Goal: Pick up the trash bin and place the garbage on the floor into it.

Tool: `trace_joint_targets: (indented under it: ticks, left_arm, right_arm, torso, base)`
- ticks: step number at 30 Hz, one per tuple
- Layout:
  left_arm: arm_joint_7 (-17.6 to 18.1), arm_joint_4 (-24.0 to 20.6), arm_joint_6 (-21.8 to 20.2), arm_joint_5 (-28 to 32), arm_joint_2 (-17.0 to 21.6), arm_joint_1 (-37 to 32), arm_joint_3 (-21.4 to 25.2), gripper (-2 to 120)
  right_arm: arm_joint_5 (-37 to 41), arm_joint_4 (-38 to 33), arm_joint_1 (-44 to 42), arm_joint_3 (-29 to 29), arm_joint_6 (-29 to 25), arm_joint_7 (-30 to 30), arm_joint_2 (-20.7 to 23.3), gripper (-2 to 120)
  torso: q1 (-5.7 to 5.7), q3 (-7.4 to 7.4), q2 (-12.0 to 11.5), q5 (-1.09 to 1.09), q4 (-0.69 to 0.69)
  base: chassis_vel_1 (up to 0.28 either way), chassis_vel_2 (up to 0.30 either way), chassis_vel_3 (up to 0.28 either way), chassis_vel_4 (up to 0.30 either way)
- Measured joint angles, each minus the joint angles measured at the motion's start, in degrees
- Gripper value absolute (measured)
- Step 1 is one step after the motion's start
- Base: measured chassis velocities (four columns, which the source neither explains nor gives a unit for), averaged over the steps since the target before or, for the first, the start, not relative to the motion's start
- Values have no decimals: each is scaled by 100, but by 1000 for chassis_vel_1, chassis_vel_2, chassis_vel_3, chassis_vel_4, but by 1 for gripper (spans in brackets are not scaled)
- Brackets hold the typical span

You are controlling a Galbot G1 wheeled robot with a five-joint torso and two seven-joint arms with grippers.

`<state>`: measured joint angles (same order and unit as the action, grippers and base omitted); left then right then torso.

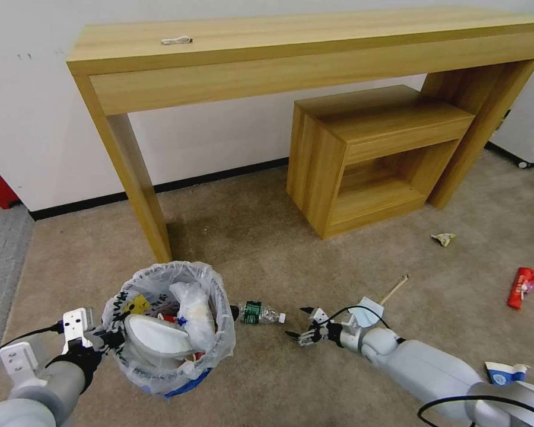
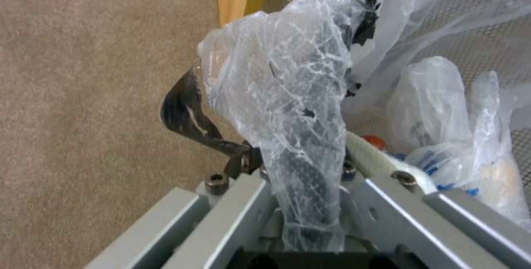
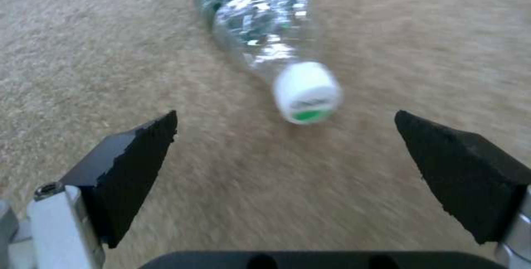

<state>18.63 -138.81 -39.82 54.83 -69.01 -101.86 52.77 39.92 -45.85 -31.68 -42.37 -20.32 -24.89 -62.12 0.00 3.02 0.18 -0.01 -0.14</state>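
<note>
Bin gripped at the rim, bottle lined up for the pick

On the beige short-pile carpet floor (image 1: 267, 249), the small round light grey trash bin (image 1: 167, 323) in its crinkled plastic liner already holds a white slipper; the left gripper (image 1: 104, 338) has its fingers clenched on that rim. The right gripper (image 3: 285, 165), fingers spread wide, faces the white cap of the clear green-label plastic bottle (image 3: 265, 32) lying just beside the bin. Best to advance low and straddle the neck squarely before closing.

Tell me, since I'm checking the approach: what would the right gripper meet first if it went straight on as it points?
Probably the white cap of the green-label bottle, lying on the floor ahead of the open right gripper.
</note>
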Motion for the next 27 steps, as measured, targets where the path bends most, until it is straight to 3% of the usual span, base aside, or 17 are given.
trace_joint_targets:
  ticks: [3, 7, 20, 22, 27]
  left_arm:
    - [-14, -2, 12, 5, -2, -11, 8, 1]
    - [-26, 15, 38, 2, -8, -19, 9, 1]
    - [-48, 31, 84, -57, -43, -31, -49, 1]
    - [-62, 30, 93, -100, -77, -35, -81, 1]
    - [-66, 20, 94, -118, -89, -28, -116, 1]
  right_arm:
    - [-96, 434, 80, -115, -92, -111, -495, 100]
    - [-139, 701, 146, -171, -120, -189, -801, 100]
    - [-326, 773, 109, 8, -156, -56, -836, 100]
    - [-373, 813, 69, 57, -167, 9, -824, 89]
    - [-392, 834, 53, 40, -200, 67, -841, 80]
  torso:
    - [0, 0, 0, 0, 0]
    - [0, 0, 0, -2, 2]
    - [0, 0, 0, 0, -1]
    - [0, 0, 0, 1, 0]
    - [0, 0, 0, 1, 0]
  base:
    - [0, 0, 0, 0]
    - [0, 0, 0, 0]
    - [0, 0, 0, 0]
    - [0, 0, 0, 0]
    - [0, 0, 0, 0]
